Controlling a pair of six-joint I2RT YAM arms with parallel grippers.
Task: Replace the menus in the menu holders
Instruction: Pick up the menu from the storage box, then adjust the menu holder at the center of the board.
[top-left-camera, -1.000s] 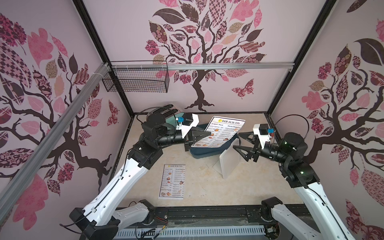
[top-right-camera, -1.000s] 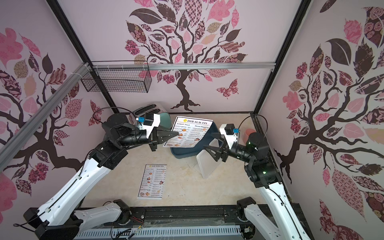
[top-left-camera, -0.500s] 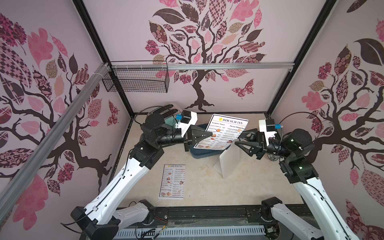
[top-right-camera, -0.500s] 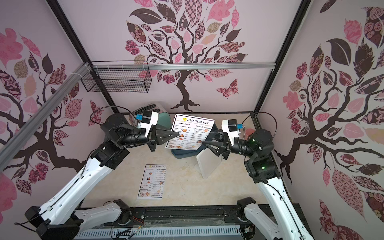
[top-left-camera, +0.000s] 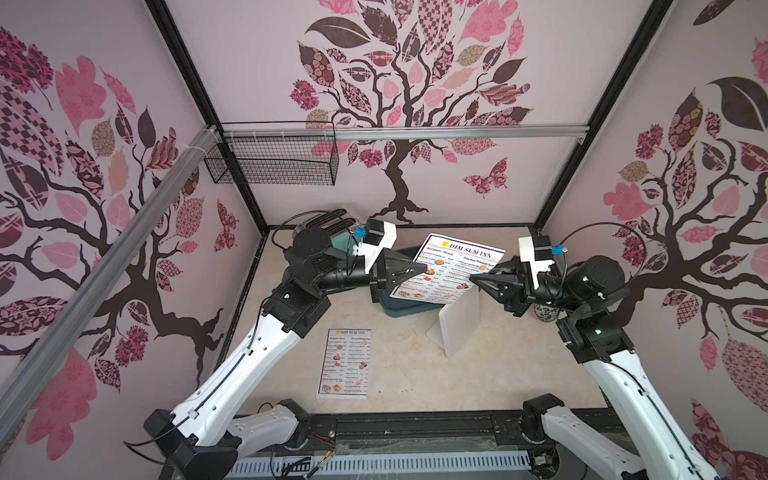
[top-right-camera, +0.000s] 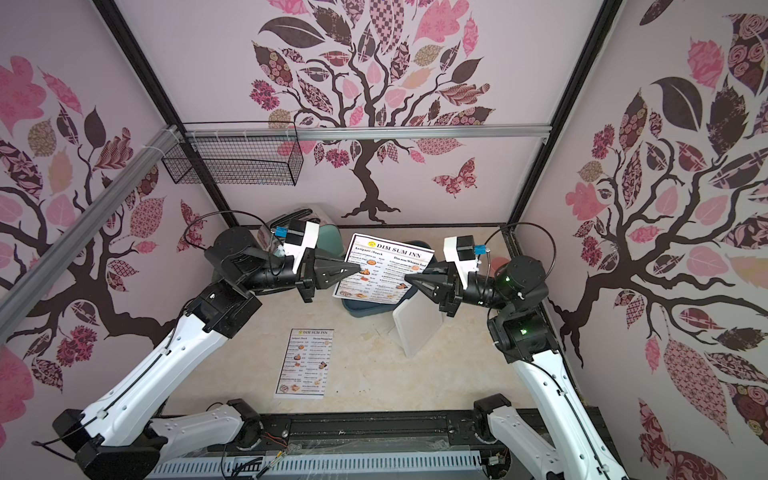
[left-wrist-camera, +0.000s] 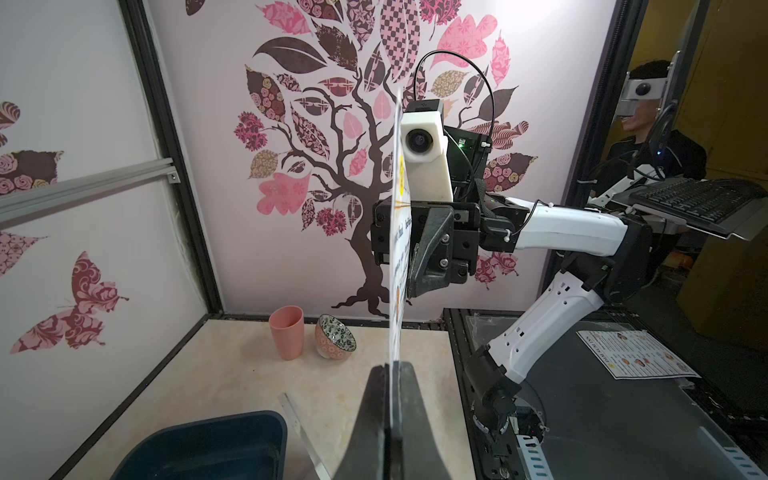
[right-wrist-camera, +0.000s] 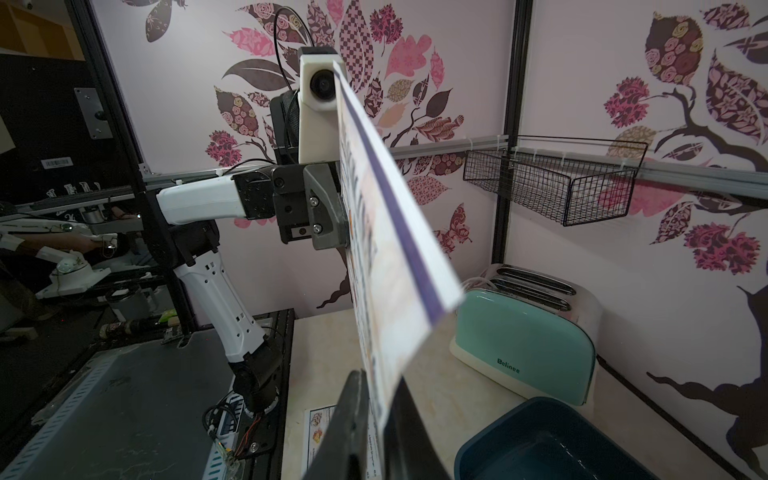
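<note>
One menu (top-left-camera: 453, 266) headed "DIM SUM INN" hangs upright in the air above the dark blue tub. My left gripper (top-left-camera: 424, 272) is shut on its left edge. My right gripper (top-left-camera: 474, 277) is shut on its right edge. In the left wrist view the sheet (left-wrist-camera: 397, 249) runs edge-on out of the closed fingers. In the right wrist view it (right-wrist-camera: 386, 249) passes between the two fingers. A second menu (top-left-camera: 345, 361) lies flat on the table near the front. The white menu holder (top-left-camera: 459, 322) stands tilted just below my right gripper, with no sheet showing in it.
The dark blue tub (top-left-camera: 409, 305) sits under the held sheet. A mint toaster (right-wrist-camera: 519, 345) stands at the back left. A pink cup (left-wrist-camera: 286, 332) and a patterned bowl (left-wrist-camera: 334, 336) stand by the right wall. A wire basket (top-left-camera: 274, 160) hangs on the back rail.
My right gripper has moved up from above the holder to the held menu's right edge and closed on it. The left gripper has kept its grip and shifted the sheet slightly right.
</note>
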